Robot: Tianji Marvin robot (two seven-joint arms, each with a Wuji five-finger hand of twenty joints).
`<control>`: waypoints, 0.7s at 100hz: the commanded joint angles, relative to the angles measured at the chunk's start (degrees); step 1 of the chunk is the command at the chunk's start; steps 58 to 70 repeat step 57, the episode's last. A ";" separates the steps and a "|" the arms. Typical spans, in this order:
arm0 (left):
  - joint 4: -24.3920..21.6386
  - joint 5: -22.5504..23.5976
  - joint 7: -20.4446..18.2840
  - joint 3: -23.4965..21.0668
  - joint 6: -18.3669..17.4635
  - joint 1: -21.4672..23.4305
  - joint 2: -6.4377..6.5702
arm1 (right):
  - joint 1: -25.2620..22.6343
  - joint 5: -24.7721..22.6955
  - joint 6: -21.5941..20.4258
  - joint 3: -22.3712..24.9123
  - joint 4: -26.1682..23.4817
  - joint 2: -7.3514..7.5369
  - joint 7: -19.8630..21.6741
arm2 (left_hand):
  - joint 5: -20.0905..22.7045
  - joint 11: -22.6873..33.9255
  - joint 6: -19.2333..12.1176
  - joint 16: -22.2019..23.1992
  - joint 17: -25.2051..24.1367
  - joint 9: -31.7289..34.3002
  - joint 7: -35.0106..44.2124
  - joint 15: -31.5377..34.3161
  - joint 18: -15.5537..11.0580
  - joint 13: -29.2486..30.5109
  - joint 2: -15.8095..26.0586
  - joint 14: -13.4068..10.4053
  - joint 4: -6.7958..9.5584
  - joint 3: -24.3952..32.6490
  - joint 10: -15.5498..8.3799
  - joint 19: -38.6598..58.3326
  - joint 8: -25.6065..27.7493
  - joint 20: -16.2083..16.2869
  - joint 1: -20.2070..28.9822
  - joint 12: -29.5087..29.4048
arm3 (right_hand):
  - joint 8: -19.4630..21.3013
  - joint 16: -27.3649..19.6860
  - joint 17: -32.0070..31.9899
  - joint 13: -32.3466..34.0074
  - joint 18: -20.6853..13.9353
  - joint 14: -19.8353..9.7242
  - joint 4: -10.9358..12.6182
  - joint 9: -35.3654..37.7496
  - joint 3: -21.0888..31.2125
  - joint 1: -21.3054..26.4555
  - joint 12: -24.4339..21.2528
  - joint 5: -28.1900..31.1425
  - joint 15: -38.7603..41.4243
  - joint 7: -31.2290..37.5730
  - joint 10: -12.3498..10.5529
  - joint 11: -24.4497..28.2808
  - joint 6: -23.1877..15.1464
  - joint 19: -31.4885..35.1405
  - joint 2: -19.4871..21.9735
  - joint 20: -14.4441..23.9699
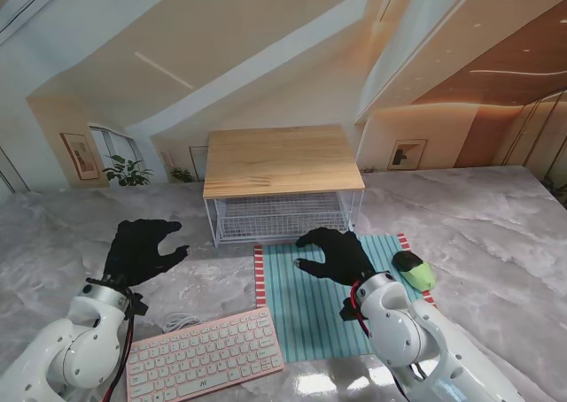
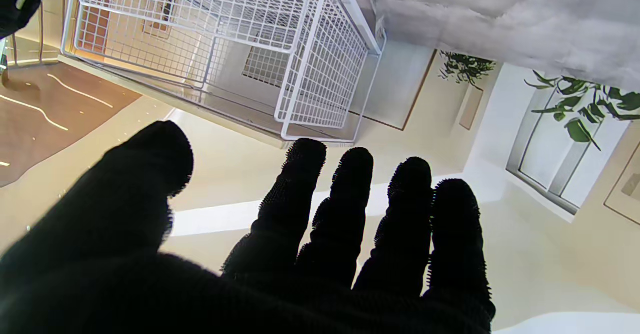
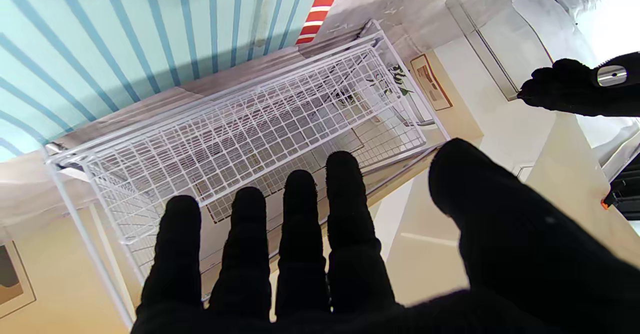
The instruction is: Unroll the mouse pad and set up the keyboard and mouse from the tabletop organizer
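The teal striped mouse pad (image 1: 306, 305) with red-and-white ends lies flat in front of the organizer (image 1: 282, 158), a white wire basket under a wooden top. A pink keyboard (image 1: 204, 353) rests nearer to me, its right end over the pad's left edge. The black and green mouse (image 1: 413, 268) sits at the pad's right edge. My right hand (image 1: 335, 253) hovers open over the pad's far part, left of the mouse, holding nothing. My left hand (image 1: 140, 250) hangs open over bare table, left of the organizer. The wire basket (image 3: 260, 138) and pad (image 3: 125, 38) appear past my right fingers (image 3: 300, 234).
A white cable (image 1: 180, 320) curls on the grey marble table (image 1: 496, 234) behind the keyboard. The wire basket (image 2: 225, 48) looks empty in the left wrist view. Pictured walls rise behind the table.
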 commanded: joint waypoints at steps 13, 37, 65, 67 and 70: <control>0.20 -0.68 -1.25 0.67 -0.26 0.01 -0.42 | -0.56 -0.24 -0.51 0.00 -0.15 0.12 0.18 | 0.32 -0.49 0.39 -0.64 -1.00 -1.81 -0.83 -0.76 -1.61 -1.54 1.59 -1.51 -1.06 -0.27 -1.03 -0.94 -0.73 -0.35 0.12 -0.83 | 0.27 -0.52 -0.87 1.48 -1.37 -0.84 0.59 0.77 -1.37 -0.97 -0.77 0.32 -1.36 -1.03 -0.39 -0.99 -1.33 -1.20 0.58 -0.76; 0.10 -0.75 -1.40 0.81 -1.06 0.25 -0.38 | -0.89 0.33 -1.14 -0.20 0.29 -0.09 -0.77 | 0.34 -0.46 0.32 -0.72 -1.04 -1.74 -0.83 -0.76 -1.63 -1.52 1.63 -1.57 -1.07 -0.26 -0.99 -1.03 -0.74 -0.43 0.06 -0.82 | 0.45 -0.52 -0.86 1.51 -1.37 -0.85 0.64 0.79 -1.40 -0.89 -0.74 0.44 -1.37 -1.11 -0.39 -1.07 -1.28 -1.22 0.41 -0.77; 0.17 -0.85 -1.33 1.05 -1.11 0.34 -0.39 | -1.03 0.46 -1.61 -0.13 0.56 -0.18 -1.30 | 0.38 -0.50 0.31 -0.75 -1.04 -1.66 -0.81 -0.75 -1.63 -1.47 1.56 -1.54 -1.07 -0.25 -1.09 -1.03 -0.73 -0.44 0.03 -0.85 | 0.56 -0.55 -0.95 1.46 -1.62 -1.01 0.64 0.80 -1.44 -0.91 -0.71 0.54 -1.43 -1.24 -0.39 -1.09 -1.27 -1.43 0.33 -0.86; 0.17 -0.85 -1.33 1.05 -1.11 0.34 -0.39 | -1.03 0.46 -1.61 -0.13 0.56 -0.18 -1.30 | 0.38 -0.50 0.31 -0.75 -1.04 -1.66 -0.81 -0.75 -1.63 -1.47 1.56 -1.54 -1.07 -0.25 -1.09 -1.03 -0.73 -0.44 0.03 -0.85 | 0.56 -0.55 -0.95 1.46 -1.62 -1.01 0.64 0.80 -1.44 -0.91 -0.71 0.54 -1.43 -1.24 -0.39 -1.09 -1.27 -1.43 0.33 -0.86; 0.17 -0.85 -1.33 1.05 -1.11 0.34 -0.39 | -1.03 0.46 -1.61 -0.13 0.56 -0.18 -1.30 | 0.38 -0.50 0.31 -0.75 -1.04 -1.66 -0.81 -0.75 -1.63 -1.47 1.56 -1.54 -1.07 -0.25 -1.09 -1.03 -0.73 -0.44 0.03 -0.85 | 0.56 -0.55 -0.95 1.46 -1.62 -1.01 0.64 0.80 -1.44 -0.91 -0.71 0.54 -1.43 -1.24 -0.39 -1.09 -1.27 -1.43 0.33 -0.86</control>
